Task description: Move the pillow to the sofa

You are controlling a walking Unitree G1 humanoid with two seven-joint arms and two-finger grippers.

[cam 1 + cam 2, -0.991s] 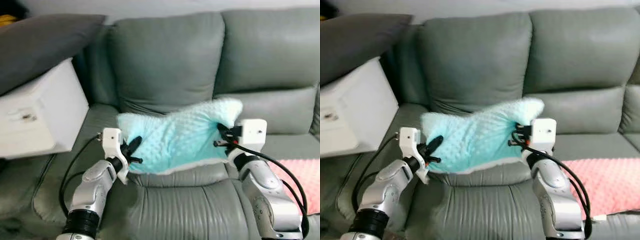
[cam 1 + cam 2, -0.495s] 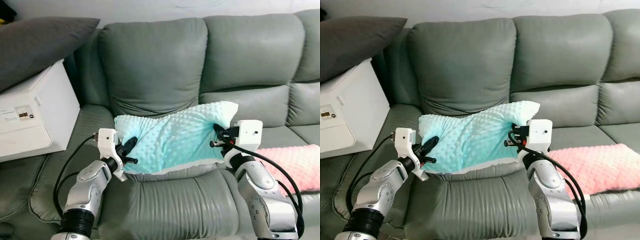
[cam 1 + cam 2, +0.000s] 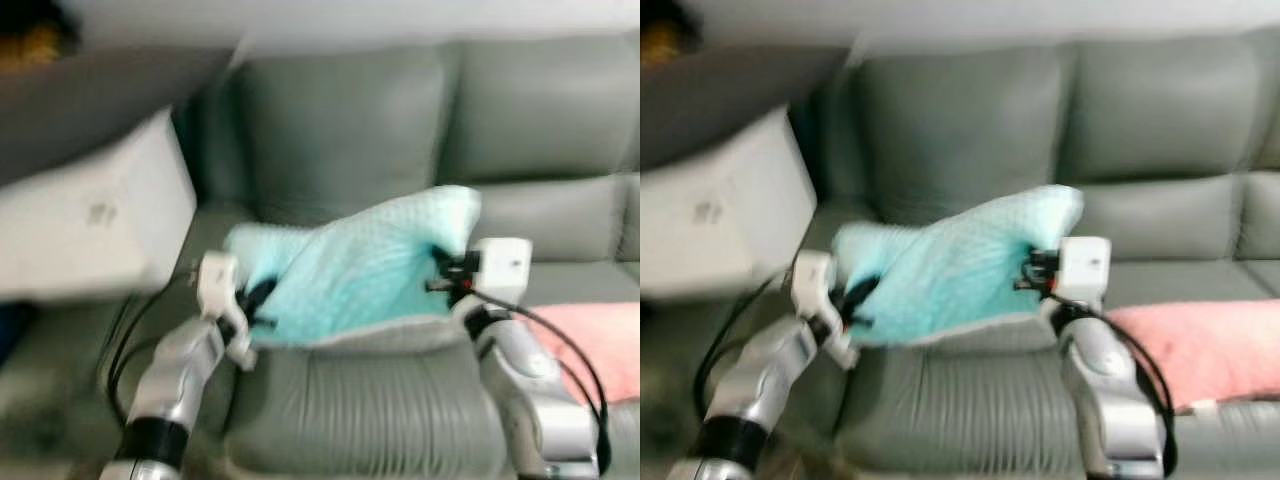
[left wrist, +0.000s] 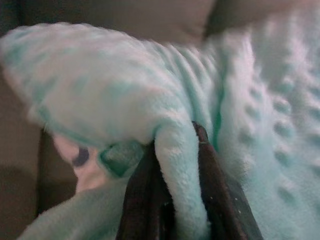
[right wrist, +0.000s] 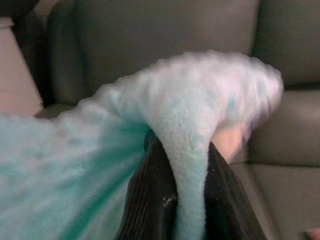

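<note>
A mint-green dotted pillow [image 3: 355, 265] hangs stretched between my two grippers, above the front of the grey sofa's seat [image 3: 370, 400]. My left gripper [image 3: 262, 303] is shut on the pillow's left edge, and the left wrist view shows a fold of the plush fabric [image 4: 175, 170] pinched between the black fingers [image 4: 140, 200]. My right gripper [image 3: 440, 270] is shut on the pillow's right upper corner, with fabric [image 5: 190, 150] squeezed between its fingers [image 5: 150, 200]. The eye views are blurred by motion.
A grey sofa backrest [image 3: 340, 130] rises behind the pillow. A white box-like appliance [image 3: 90, 220] sits on the sofa's left end with a dark grey cushion [image 3: 100, 100] above it. A pink pillow [image 3: 595, 340] lies on the seat to the right.
The camera view has shifted and blurred. Both grippers keep their hold on the pillow, which stays at about the same height over the seat.
</note>
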